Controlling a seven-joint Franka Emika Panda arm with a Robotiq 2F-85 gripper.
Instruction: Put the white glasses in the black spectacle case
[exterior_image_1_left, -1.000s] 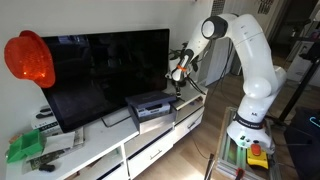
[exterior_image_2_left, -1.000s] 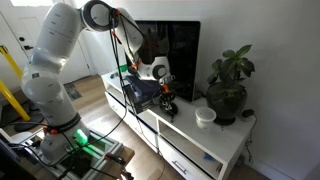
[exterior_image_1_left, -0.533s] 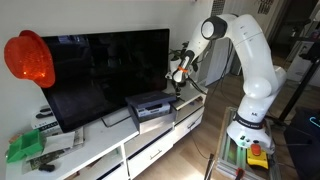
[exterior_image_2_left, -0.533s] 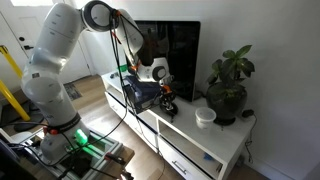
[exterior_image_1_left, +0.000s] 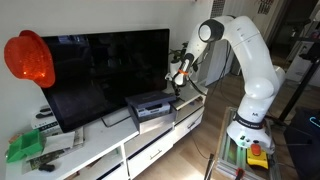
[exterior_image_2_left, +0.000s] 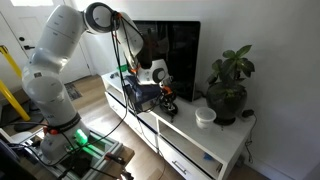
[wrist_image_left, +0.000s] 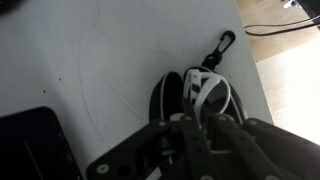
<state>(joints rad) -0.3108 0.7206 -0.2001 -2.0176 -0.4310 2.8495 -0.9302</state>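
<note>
Nearest to you in the wrist view, the gripper fills the lower edge as one dark mass. Its fingertips merge with the shadow beneath them, but they are nearly closed, most likely on something held between them. Directly ahead of the fingertips, touching or nearly so, lie the white glasses. They sit within the dark outline of the black spectacle case, whose shell shows mostly to the left of the tips. The case's near end is hidden under the fingers. From what shows, its long axis seems to run away from you and slightly right, toward the clip on its strap beyond. Judged from this, any release or nudge should stay in line with that axis, straight down and not sideways. Farther off lie only the white cabinet top and a cable past its edge.
</note>
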